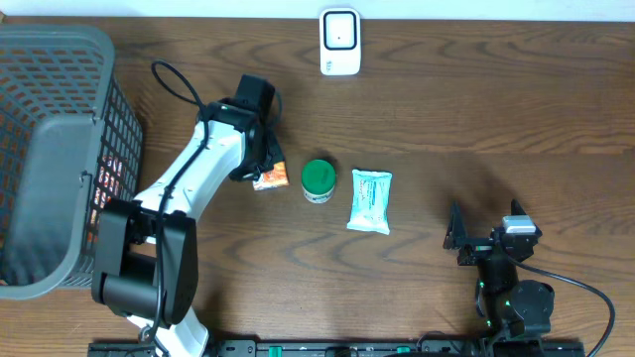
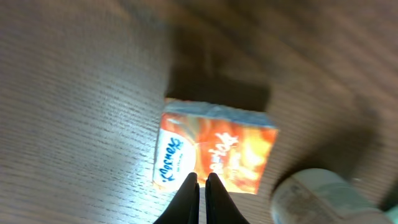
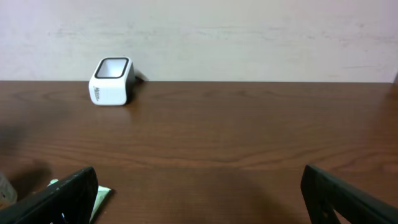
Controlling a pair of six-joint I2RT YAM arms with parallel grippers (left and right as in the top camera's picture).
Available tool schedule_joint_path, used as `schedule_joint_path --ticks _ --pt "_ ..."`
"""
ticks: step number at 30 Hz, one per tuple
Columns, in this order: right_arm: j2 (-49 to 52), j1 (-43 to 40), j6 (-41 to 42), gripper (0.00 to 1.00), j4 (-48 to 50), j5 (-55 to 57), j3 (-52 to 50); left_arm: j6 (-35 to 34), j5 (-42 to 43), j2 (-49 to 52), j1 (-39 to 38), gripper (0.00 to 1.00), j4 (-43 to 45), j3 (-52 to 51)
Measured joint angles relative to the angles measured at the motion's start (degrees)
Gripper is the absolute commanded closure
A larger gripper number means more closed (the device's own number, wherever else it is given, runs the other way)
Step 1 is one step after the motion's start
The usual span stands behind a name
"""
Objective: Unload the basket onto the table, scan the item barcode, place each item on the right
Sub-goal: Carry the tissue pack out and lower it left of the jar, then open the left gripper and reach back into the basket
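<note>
The orange box (image 2: 217, 149) lies flat on the wooden table (image 1: 446, 109), directly under the left gripper (image 2: 200, 183). The gripper's two dark fingertips are pressed together over the box's near edge, beside its blue-and-white logo. The wrist view does not show whether they pinch any part of the box.

The left arm (image 1: 189, 183) stretches diagonally from its base at the table's front edge. Its wrist is bent down over the box.

The right gripper (image 3: 199, 193) hovers well above the front right of the table with its fingers spread wide. It faces the white barcode scanner (image 1: 339, 42), which stands at the far edge by the wall.

A green-lidded jar (image 1: 318, 180) stands just beside the box on its right. A pale teal packet (image 1: 371, 200) lies near the jar's other side. A grey mesh basket (image 1: 60, 59) fills the left end. Bare tabletop runs between the box and the scanner.
</note>
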Motion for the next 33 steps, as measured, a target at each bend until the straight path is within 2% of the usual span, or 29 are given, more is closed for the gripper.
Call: schedule_joint_path --ticks 20,22,24,26,27,28,33 --pt "0.0 0.0 0.0 0.01 0.0 0.0 0.0 -1.5 -0.6 3.4 0.0 0.92 0.9 -2.4" --pt "0.0 0.0 0.0 0.01 0.0 0.0 0.0 -1.5 -0.7 3.0 0.1 0.85 -1.3 -2.2" --pt "0.0 0.0 0.0 0.01 0.0 0.0 0.0 -1.1 -0.8 1.9 0.2 0.67 -3.1 -1.5" --pt "0.0 0.0 0.0 0.01 0.0 0.0 0.0 0.6 -1.0 -0.8 0.5 0.23 -4.6 0.5" --pt "0.0 0.0 0.0 0.01 0.0 0.0 0.0 1.7 -1.2 -2.6 0.7 0.08 -5.0 1.9" --pt "0.0 0.0 0.0 0.01 0.0 0.0 0.0 2.6 -1.6 -4.9 0.8 0.02 -5.5 3.7" --pt "0.0 0.0 0.0 0.01 0.0 0.0 0.0 5.2 -8.3 -20.4 2.7 0.02 -5.7 12.2"
